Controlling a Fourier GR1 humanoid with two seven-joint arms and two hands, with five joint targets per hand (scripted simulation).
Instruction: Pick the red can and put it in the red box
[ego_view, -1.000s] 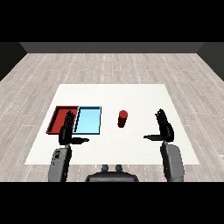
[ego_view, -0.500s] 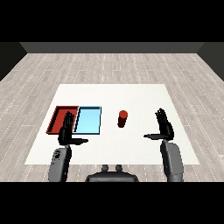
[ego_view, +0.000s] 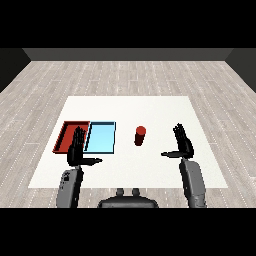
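A small red can (ego_view: 140, 135) stands upright on the white table, just right of the light blue tray (ego_view: 101, 138). The red tray (ego_view: 69, 134) lies at the left, side by side with the blue one. My right hand (ego_view: 183, 143) is raised to the right of the can, apart from it, fingers straight and thumb pointing left. My left hand (ego_view: 77, 150) hovers over the near edges of the two trays, fingers straight up, thumb out to the right. Neither hand holds anything.
The white table (ego_view: 165, 111) reaches well beyond the trays at the back and right. Grey wood flooring surrounds it. Both grey forearms rise from the near table edge.
My right hand has shifted slightly left toward the can. The left hand and the can stay where they were.
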